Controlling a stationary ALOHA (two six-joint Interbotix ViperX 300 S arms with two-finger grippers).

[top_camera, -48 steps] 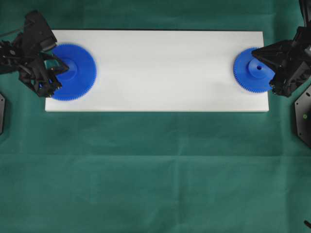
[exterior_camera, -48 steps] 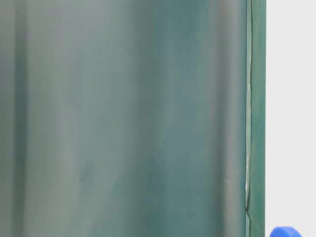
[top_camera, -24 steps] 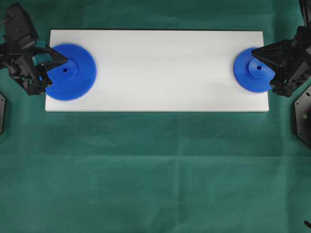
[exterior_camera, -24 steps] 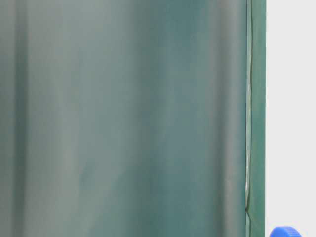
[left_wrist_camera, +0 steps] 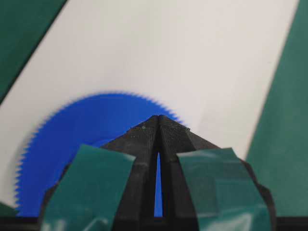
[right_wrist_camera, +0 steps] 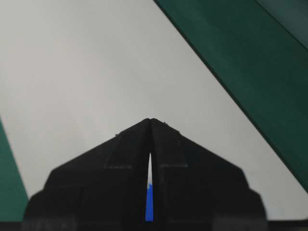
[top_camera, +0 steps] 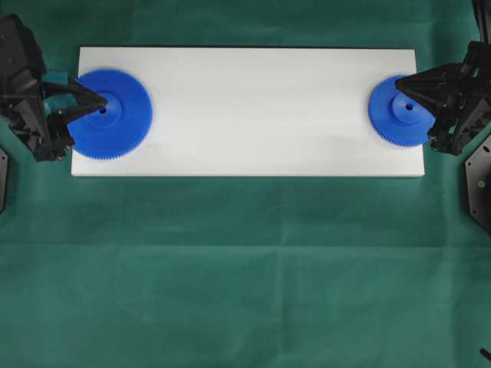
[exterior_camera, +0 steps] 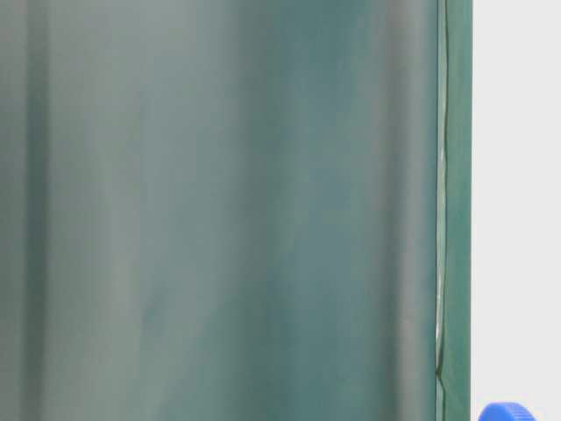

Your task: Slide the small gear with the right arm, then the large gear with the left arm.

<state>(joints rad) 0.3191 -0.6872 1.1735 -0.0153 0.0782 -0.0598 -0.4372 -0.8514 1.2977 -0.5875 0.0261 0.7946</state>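
From overhead, a white board (top_camera: 245, 111) lies on the green cloth (top_camera: 245, 268) of the worktop. The large gear (top_camera: 115, 115) sits flat at the board's left end, its teeth overhanging the left edge slightly. The left gripper (top_camera: 101, 102) points at the gear's hub, its tip over the raised middle. The small gear (top_camera: 399, 111) lies flat at the right end, and the right gripper (top_camera: 399, 84) reaches over its upper part from the right.

At table level, the view is mostly blurred green cloth (exterior_camera: 219, 210); a blue toothed edge (exterior_camera: 507, 410) shows in the corner, probably one of the gears, though I cannot tell which.

The left wrist camera shows the left gripper (left_wrist_camera: 159, 118) clenched, teal-taped fingers (left_wrist_camera: 91, 187) meeting at the tips above the large gear (left_wrist_camera: 82, 134).

The right wrist camera shows the right gripper (right_wrist_camera: 150, 120) likewise pressed together, a blue sliver of the small gear (right_wrist_camera: 149, 204) visible through the slit.
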